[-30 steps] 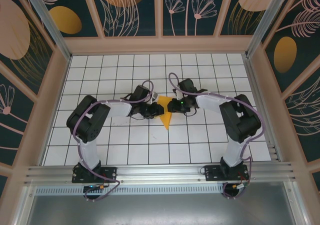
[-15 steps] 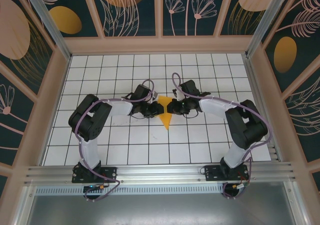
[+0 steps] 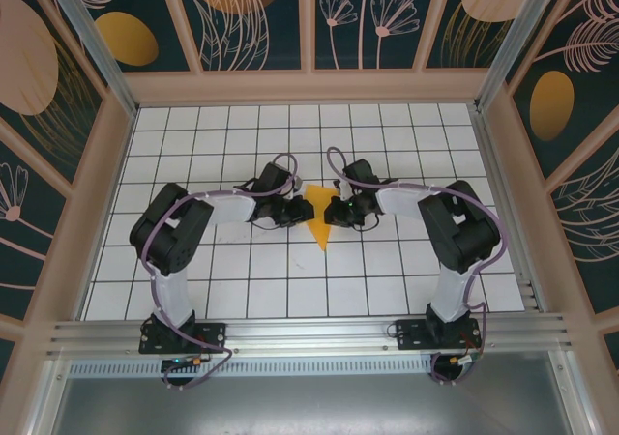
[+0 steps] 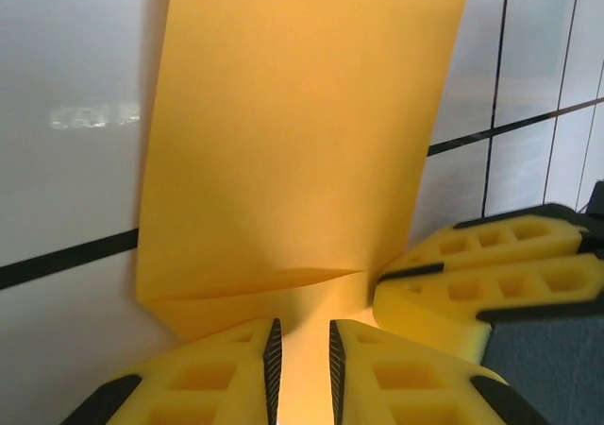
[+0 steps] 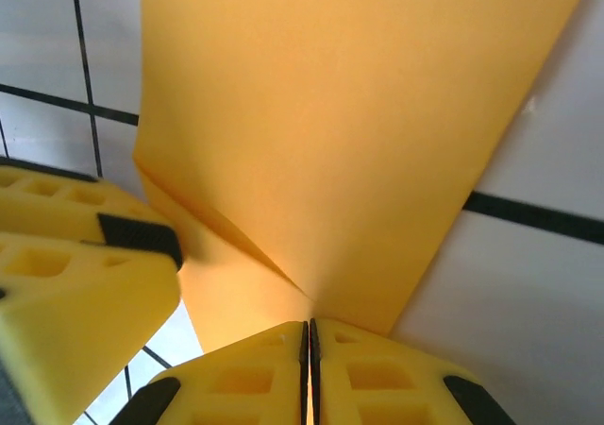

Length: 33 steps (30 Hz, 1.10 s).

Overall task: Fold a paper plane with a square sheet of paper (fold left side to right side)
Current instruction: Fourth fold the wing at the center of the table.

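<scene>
Top external view: a thin orange-yellow paper sheet, folded to a wedge pointing at the arms, lies mid-way across the white gridded table, between both grippers. The right gripper has its yellow fingers pressed together, pinching the sheet's edge. The left gripper leaves a narrow gap with paper in it; I cannot tell whether it clamps.

White grid tabletop w/ black lines; patterned wall panels (orange ovals, leaf sketches) around.
</scene>
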Motion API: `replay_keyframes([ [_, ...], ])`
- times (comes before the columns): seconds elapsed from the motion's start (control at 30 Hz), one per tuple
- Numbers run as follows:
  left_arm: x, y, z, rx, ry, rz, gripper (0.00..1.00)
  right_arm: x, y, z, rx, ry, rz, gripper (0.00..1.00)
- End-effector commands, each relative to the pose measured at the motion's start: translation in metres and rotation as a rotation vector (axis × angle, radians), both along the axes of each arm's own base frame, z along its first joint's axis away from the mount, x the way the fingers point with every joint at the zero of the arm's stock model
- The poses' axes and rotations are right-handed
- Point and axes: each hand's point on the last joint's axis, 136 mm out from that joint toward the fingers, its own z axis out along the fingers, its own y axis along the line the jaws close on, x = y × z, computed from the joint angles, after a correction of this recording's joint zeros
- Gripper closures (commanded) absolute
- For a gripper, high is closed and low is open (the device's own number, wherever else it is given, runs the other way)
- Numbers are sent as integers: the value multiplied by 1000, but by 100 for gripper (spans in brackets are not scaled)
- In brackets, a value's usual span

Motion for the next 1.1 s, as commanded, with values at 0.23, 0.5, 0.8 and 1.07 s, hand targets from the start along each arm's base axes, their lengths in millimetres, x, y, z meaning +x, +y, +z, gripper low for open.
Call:
replay_keyframes([
  [0.23,15,36,18,45,-54,93,59,3,-5,-12,-67,-5,20,87],
  [0.5,12,38,1,65,-12,106,58,1,-6,-13,-72,-1,22,87],
  [0.8,7,17,-3,-46,34,63,61,0,-7,-15,-76,1,23,87],
  [1.07,8,12,-6,-55,44,55,64,-1,-9,-16,-84,0,22,87],
])
